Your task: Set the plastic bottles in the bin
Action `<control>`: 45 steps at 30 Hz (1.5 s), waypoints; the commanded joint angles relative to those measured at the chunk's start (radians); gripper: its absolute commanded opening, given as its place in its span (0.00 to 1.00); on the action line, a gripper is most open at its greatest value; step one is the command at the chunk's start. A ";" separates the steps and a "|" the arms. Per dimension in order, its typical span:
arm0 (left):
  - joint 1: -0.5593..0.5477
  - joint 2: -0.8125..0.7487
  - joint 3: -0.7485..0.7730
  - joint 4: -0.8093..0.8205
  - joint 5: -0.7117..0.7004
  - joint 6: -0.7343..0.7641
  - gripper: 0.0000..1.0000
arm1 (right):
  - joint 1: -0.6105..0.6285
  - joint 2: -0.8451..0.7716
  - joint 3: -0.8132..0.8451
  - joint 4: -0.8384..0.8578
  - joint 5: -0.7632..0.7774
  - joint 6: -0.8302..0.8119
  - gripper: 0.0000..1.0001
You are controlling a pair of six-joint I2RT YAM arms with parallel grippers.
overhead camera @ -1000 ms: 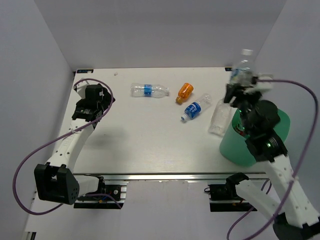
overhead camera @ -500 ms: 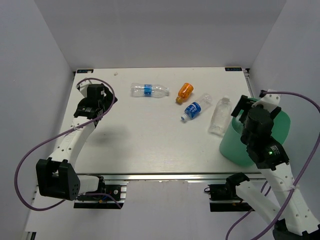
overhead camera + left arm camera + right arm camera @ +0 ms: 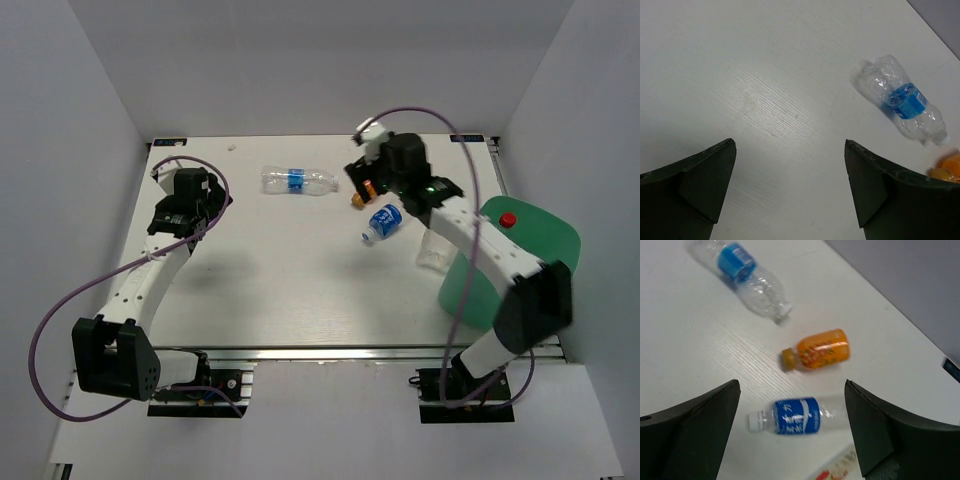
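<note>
I'm reading white script on the blue-label bottle point(image 3: 792, 416), 7 o'clock of the orange bottle point(image 3: 821, 349): too blurred to make out | orange bottle: dark print, illegible | blue-banded bottle point(image 3: 742, 270), 10 o'clock of it: no letters I can read

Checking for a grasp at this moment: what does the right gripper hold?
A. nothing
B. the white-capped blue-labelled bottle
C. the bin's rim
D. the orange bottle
A: the right gripper stands open and empty above the orange bottle and the white-capped blue-labelled bottle, both lying on the table.
</note>
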 commanded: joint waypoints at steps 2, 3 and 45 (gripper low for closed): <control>0.004 -0.018 0.019 0.000 -0.027 0.026 0.98 | 0.061 0.231 0.123 0.115 -0.228 -0.280 0.89; 0.004 -0.016 0.017 0.002 -0.030 0.028 0.98 | 0.061 0.280 0.154 0.144 -0.247 -0.300 0.89; 0.006 0.030 -0.037 0.046 -0.046 0.034 0.98 | 0.049 0.958 0.713 0.199 -0.549 -0.308 0.62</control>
